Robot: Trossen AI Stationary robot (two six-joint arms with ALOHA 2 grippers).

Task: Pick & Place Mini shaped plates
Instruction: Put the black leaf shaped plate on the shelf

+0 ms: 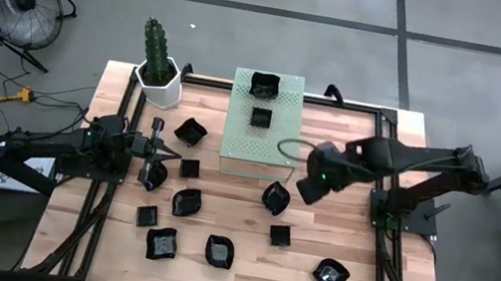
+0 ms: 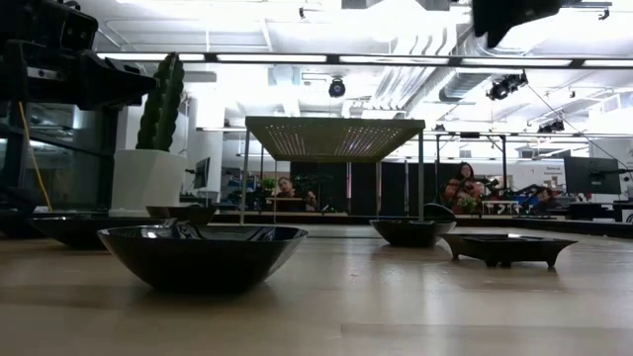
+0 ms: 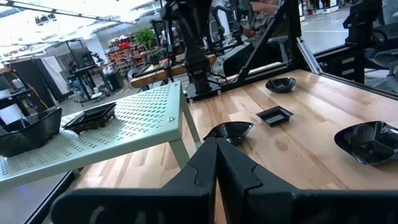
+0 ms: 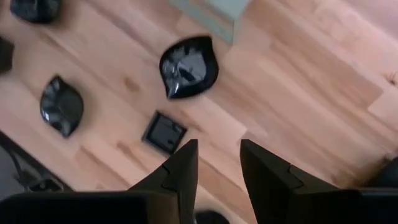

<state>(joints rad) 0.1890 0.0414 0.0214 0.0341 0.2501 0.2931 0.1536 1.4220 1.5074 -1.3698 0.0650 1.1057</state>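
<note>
Several small glossy black mini shaped plates lie on the wooden table, among them a leaf-shaped one (image 1: 275, 197) (image 4: 188, 65) and a square one (image 1: 279, 234) (image 4: 164, 132). Two more plates (image 1: 264, 85) (image 1: 261, 117) rest on the pale green perforated block (image 1: 260, 142). My right gripper (image 1: 305, 190) (image 4: 217, 162) hovers open above the table, pointing steeply down, just right of the leaf-shaped plate, with nothing between its fingers. At the table's left, my left gripper (image 1: 168, 153) (image 3: 216, 149) stays shut and level, pointing toward the block and holding nothing.
A white hexagonal pot with a cactus (image 1: 158, 75) stands at the far left corner. More plates (image 1: 189, 132) (image 1: 186, 201) (image 1: 161, 242) (image 1: 220, 251) lie at the left and near side, and one (image 1: 331, 273) at the near right. Bare wood shows at the right of the block.
</note>
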